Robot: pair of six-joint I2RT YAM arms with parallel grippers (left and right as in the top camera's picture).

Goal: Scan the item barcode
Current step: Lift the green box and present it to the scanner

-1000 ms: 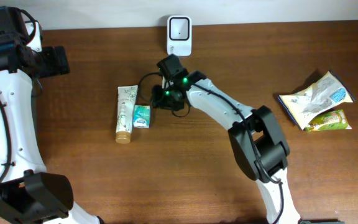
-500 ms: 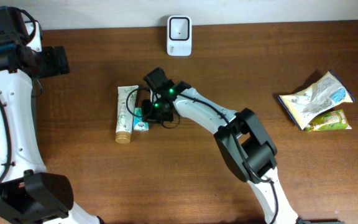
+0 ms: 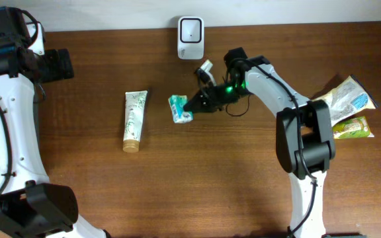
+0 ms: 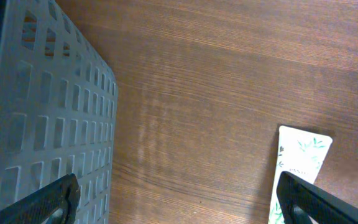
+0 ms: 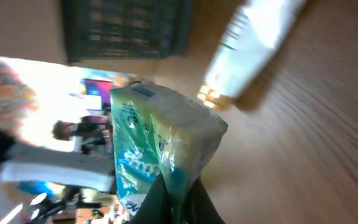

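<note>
Since a second earlier, the right gripper [image 3: 194, 104] had swung away from the tube [image 3: 133, 120] toward the middle of the table [image 3: 197, 185], taking the green packet [image 3: 179, 110] with it. The packet had been lying just beside the tube and was now well apart from it.

Its jaws were closed tight on the packet's lower edge; in the right wrist view the dark fingertips [image 5: 157, 198] pinched the crinkled wrapper, and the packet [image 5: 160, 143] stood up from them, tilted. That view was blurred. Behind it the tube's gold cap end [image 5: 211, 96] showed on the wood. From overhead the packet hung in front of the white scanner [image 3: 190, 30], near it but not touching.

At the right edge lay two snack bags [image 3: 336, 100], overlapping.

The left gripper [image 4: 179, 196] stood wide apart with nothing between its fingers, beside a grey slotted basket [image 4: 42, 124], with the tube's flat end near its right finger.
</note>
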